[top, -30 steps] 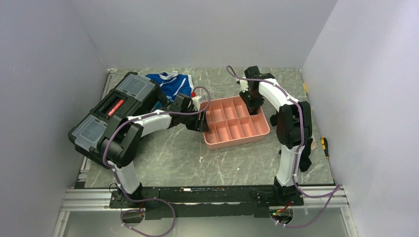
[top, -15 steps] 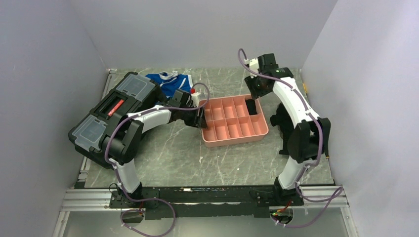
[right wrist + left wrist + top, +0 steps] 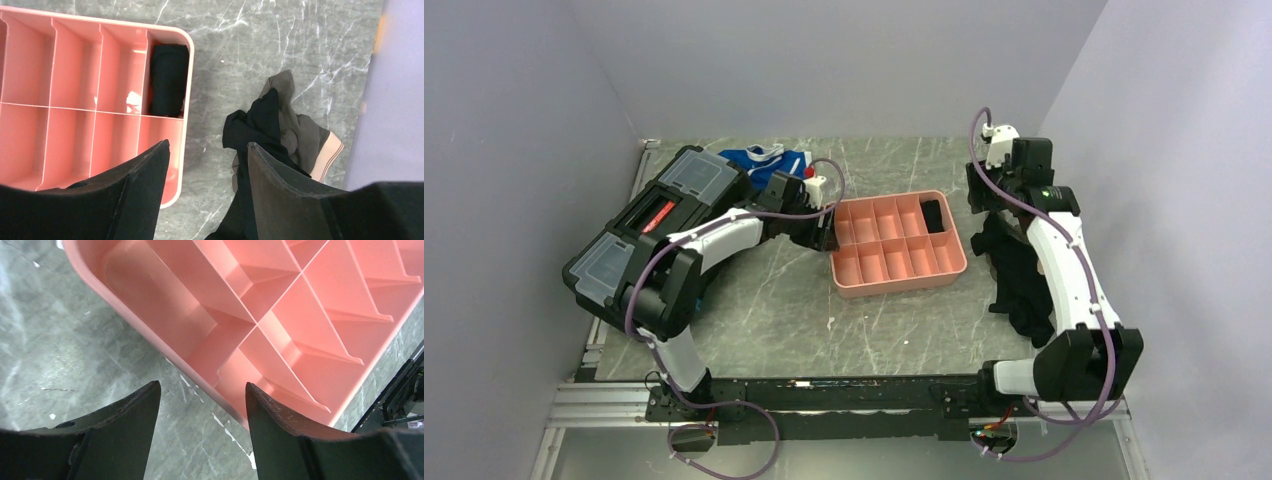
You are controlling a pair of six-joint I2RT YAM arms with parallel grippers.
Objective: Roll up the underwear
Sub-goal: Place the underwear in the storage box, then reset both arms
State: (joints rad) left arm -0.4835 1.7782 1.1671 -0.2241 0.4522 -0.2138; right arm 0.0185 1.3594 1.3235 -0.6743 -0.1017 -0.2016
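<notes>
The underwear (image 3: 933, 215) is a tight black roll lying in the far right compartment of the pink tray (image 3: 899, 283). In the right wrist view the underwear (image 3: 169, 80) fills that corner cell of the tray (image 3: 189, 75). My right gripper (image 3: 980, 192) hangs open above the table just right of the tray, and the right gripper (image 3: 207, 143) holds nothing. My left gripper (image 3: 827, 232) stands open at the tray's left side. In its wrist view the left gripper (image 3: 202, 385) straddles the tray's wall (image 3: 150, 305), empty.
A heap of dark clothes (image 3: 1014, 270) lies right of the tray, under my right arm; the heap (image 3: 280, 120) has a beige waistband. A black toolbox (image 3: 659, 215) sits at the left. A blue-and-white shirt lies behind it. Walls close in on three sides.
My right gripper opened, rose out of the tray and swung back to the right, leaving the black roll in its compartment. The left gripper opened wider beside the tray.
</notes>
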